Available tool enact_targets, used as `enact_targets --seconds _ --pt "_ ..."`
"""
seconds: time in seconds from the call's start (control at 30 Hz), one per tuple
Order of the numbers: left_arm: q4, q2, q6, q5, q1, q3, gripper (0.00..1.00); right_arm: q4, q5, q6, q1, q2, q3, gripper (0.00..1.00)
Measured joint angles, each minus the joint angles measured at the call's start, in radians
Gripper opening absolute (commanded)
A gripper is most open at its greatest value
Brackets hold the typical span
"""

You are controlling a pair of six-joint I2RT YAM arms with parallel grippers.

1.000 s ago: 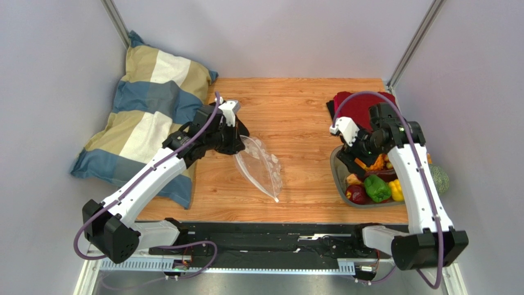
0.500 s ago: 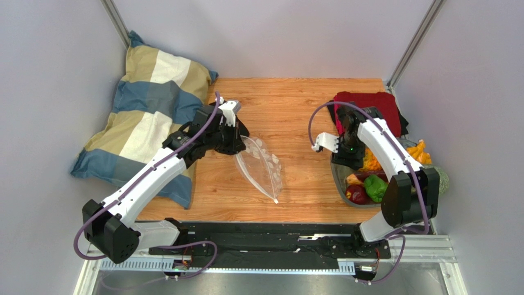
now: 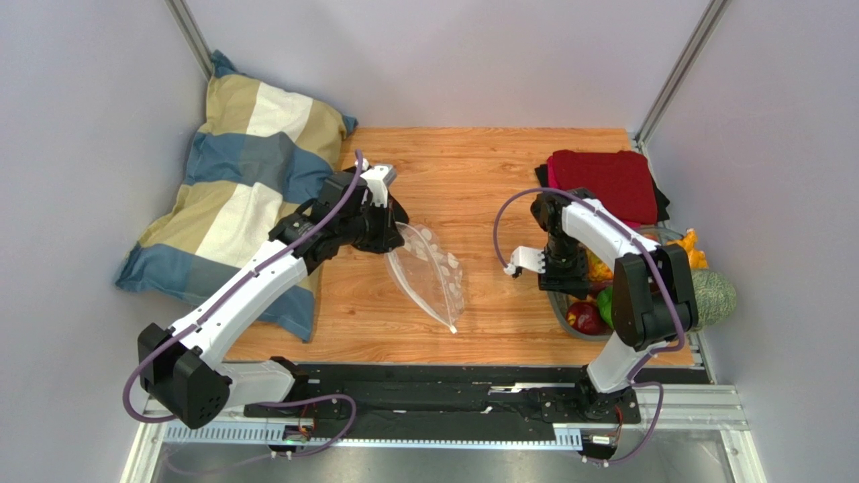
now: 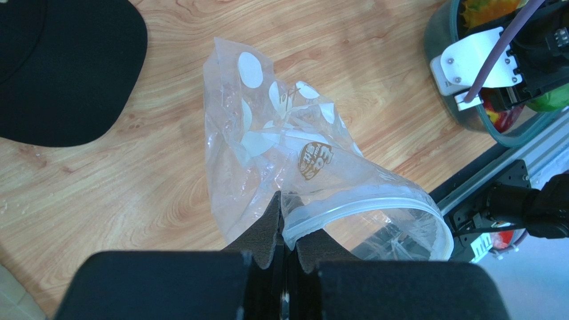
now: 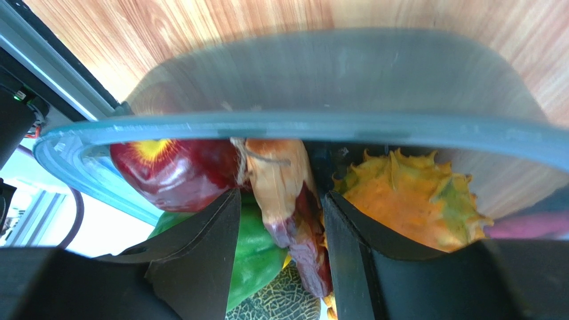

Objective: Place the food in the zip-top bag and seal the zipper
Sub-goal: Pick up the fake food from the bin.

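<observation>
The left fingers [image 4: 272,230] pinch the floppy bag [image 4: 267,133] at its stiffer zipper [image 4: 360,203]; the right fingers [image 5: 220,227] are closing on a long food piece [image 5: 284,200], probably light and slippery, across its middle

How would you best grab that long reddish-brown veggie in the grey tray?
Across its slim middle, coming down from above, one finger on each long side. The reddish-brown veggie lies between the red apple and the spiky orange fruit inside the tray, so probably only its top is free.
</observation>
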Motion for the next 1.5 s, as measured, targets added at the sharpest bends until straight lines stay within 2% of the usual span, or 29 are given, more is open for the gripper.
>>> enact_targets --seconds 0.1,0.13,0.17,0.37,0.83,1.5 --pt "0.001 0.005 0.0 0.0 0.0 0.0 0.0 0.0 -0.005 0.0 0.01 0.009 -0.003 0.37" --pt "0.002 0.007 0.0 0.0 0.0 0.0 0.0 0.0 -0.008 0.001 0.011 0.012 -0.005 0.28" --pt "0.002 0.008 0.0 0.0 0.0 0.0 0.0 0.0 -0.012 0.0 0.013 0.016 -0.007 0.23" --pt "0.002 0.011 0.001 0.001 0.0 0.0 0.0 -0.001 -0.039 0.002 0.015 0.029 -0.003 0.07" --pt "0.002 0.022 0.003 0.005 0.0 0.0 0.0 -0.008 -0.162 0.004 0.014 0.002 0.155 0.0" --pt "0.002 0.041 0.003 0.015 0.0 0.0 0.0 -0.021 -0.316 0.041 0.014 -0.147 0.277 0.0"
